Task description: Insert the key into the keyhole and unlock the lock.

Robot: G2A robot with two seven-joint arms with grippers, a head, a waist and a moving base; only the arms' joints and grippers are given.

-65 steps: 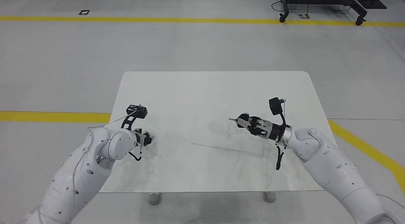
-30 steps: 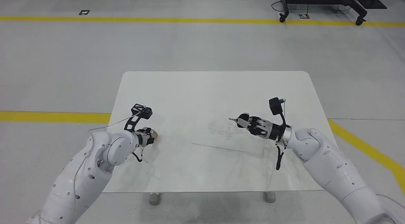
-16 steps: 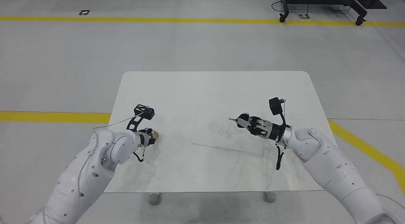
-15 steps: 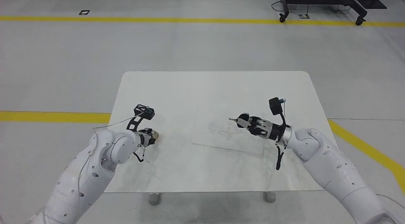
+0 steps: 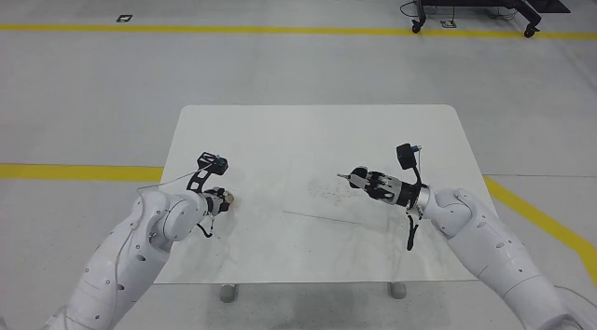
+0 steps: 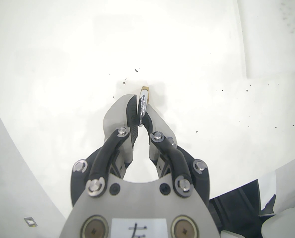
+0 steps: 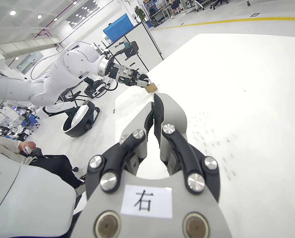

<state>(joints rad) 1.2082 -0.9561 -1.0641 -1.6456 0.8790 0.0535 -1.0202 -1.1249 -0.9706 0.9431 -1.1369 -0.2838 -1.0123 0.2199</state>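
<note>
Your L gripper [image 6: 140,104] has its jaws clamped on the padlock [image 6: 145,92]. The pads pinch the silver shackle and the brass body sticks out past the fingertips. In the top view the L gripper sits over the table's [image 5: 317,134] L side, about midway between the front and back edges, pointing in toward the middle. The brass body is low, right at the tabletop. Can't tell whether it touches the surface or hangs just above it. The R wrist view shows it from afar, as a small brass block just beyond the far gripper's tips, close to the table's L edge.

Your R gripper [image 7: 154,104] has its jaws pressed together, w/ the ribbed black pads meeting along their length. In the top view a thin silver tip pokes out past its fingertips. That's the key [image 5: 341,177], as far as you can make out. It's edge-on and too small to read in the R wrist view. The R gripper is over the R half of the table, aimed L toward the padlock.

Key tip and padlock are well apart, w/ bare tabletop between them. The two grippers face each other roughly on one line, and the key isn't in the keyhole. The keyhole itself can't be made out in any view.

Faint dark scuff marks [image 5: 326,190] speckle the tabletop just beside the R gripper's tip.
</note>
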